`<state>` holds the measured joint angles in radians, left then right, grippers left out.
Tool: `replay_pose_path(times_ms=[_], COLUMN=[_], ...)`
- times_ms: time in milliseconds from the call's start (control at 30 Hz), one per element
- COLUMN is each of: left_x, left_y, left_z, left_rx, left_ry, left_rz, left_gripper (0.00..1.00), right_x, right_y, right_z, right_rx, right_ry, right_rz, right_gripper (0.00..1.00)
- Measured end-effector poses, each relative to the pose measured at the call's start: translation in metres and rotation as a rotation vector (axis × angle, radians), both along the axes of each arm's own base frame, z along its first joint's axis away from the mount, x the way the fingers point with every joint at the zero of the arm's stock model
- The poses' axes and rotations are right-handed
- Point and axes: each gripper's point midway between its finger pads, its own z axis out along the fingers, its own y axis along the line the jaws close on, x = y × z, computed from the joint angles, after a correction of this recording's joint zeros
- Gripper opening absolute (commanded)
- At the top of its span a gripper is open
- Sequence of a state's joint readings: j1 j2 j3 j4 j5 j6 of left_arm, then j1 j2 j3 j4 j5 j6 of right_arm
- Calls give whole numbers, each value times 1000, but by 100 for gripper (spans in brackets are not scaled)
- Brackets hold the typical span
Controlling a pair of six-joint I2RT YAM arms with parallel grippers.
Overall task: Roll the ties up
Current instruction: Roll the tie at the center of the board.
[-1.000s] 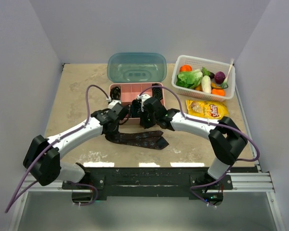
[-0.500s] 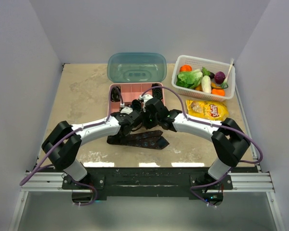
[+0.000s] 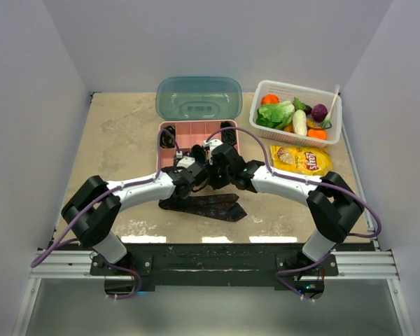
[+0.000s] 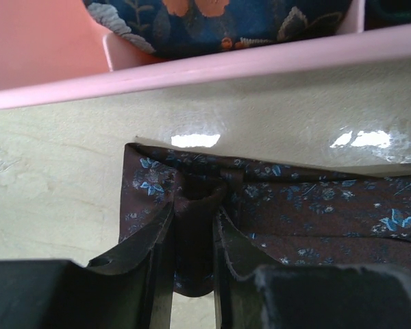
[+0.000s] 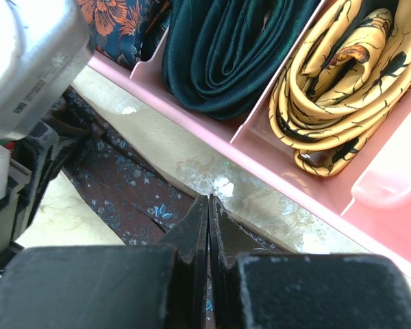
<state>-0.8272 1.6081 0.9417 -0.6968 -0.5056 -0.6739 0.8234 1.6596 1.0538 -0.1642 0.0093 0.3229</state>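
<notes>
Maroon tie (image 4: 281, 205) lies flat on counter (image 4: 55, 171) just before pink box (image 4: 192, 65), end fold gripped in left pincer (image 4: 194, 223); right pincer (image 5: 208, 205) clenched empty at the cloth; best to wind tightly, edges aligned.

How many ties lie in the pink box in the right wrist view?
3: navy-orange tie top left, dark green tie middle, gold tie right. Others may lie outside the view.
</notes>
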Motion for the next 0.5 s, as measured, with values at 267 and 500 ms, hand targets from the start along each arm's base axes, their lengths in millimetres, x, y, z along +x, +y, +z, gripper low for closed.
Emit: replay_pose_path(times_ms=[267,500], left_x=[1,1], left_y=[-4,-19], left_z=[-2,15], left_rx=[-39,-167], left_ry=[-21,-54], left_rz=[19,44], left_gripper=[16,59], right_x=[-1,-2], right_y=[-1,-1], right_z=[-2,-3], right_rx=[-3,-4], right_ry=[4,6], right_rz=[0,0], right_gripper=[0,0])
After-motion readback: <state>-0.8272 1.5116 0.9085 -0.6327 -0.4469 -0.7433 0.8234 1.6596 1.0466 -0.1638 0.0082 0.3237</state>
